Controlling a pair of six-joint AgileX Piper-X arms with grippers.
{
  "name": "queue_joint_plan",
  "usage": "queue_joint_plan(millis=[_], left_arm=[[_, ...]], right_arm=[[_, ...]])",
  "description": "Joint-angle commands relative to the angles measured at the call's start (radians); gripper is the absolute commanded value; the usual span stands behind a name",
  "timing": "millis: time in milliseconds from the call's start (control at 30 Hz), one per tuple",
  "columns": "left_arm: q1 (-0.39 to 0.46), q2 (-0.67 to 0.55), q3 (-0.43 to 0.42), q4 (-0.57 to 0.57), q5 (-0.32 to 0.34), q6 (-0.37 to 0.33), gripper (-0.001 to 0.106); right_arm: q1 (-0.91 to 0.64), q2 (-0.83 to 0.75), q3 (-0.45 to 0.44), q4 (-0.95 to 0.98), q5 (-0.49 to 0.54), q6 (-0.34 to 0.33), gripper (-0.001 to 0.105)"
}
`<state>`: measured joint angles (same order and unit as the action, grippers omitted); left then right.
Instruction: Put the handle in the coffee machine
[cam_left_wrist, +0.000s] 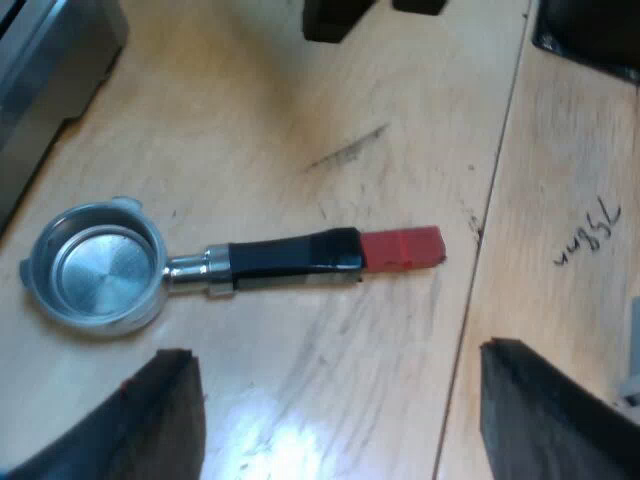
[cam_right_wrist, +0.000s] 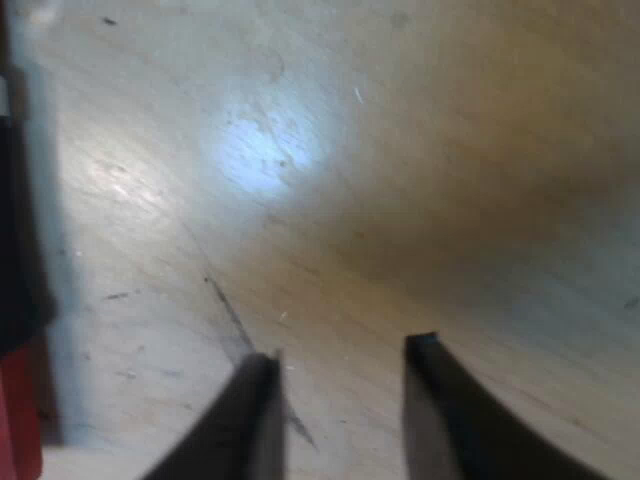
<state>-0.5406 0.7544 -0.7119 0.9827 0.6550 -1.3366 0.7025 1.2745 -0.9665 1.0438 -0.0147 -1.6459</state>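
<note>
The metal holder (cam_left_wrist: 100, 265) lies flat on the bench (cam_left_wrist: 300, 100), its dark, red-tipped handle (cam_left_wrist: 295, 255) free, with the left tool (cam_left_wrist: 350, 425) spread wide and empty near it and the right tool (cam_right_wrist: 345, 410) likewise released over bare wood, so an off-centre pinch might roll the handle aside.

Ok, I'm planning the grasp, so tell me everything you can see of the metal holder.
The metal holder lies loose and flat on the wooden table. Its round, shiny steel cup faces up, looks empty, and has small lugs on its rim. A short metal neck joins a glossy black handle ending in a red tip. Only the table touches it; the open left gripper hangs clear of it.
</note>
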Motion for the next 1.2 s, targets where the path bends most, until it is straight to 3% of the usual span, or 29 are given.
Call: queue_joint_plan(millis=[33,167,267,433,633,800,1033,1200], left_arm=[[-0.039,-0.003,-0.007,-0.008,-0.007,0.018,0.062],[-0.053,-0.003,-0.007,-0.008,-0.007,0.018,0.062],[-0.069,-0.003,-0.007,-0.008,-0.009,0.018,0.062],[-0.069,-0.003,0.023,-0.016,-0.016,0.04,0.062],[-0.069,-0.003,0.06,-0.016,-0.016,0.037,0.062],[-0.069,-0.003,0.061,-0.016,-0.016,0.037,0.062],[-0.069,-0.003,0.061,-0.003,-0.034,0.037,0.062],[-0.064,-0.003,0.061,0.063,-0.042,0.037,0.062]], right_arm=[[0.002,0.03,0.0,0.006,-0.016,0.012,0.001],[0.002,0.054,0.0,0.002,-0.017,0.012,0.0],[0.02,0.069,0.0,-0.019,-0.011,0.048,0.0],[0.113,0.103,0.0,-0.095,-0.001,0.059,0.0],[0.221,0.168,0.0,-0.116,0.04,0.171,0.0],[0.276,0.227,0.0,-0.14,0.038,0.173,0.0],[0.35,0.285,0.0,-0.162,0.033,0.234,0.0],[0.387,0.286,0.0,-0.229,0.033,0.237,0.0]])
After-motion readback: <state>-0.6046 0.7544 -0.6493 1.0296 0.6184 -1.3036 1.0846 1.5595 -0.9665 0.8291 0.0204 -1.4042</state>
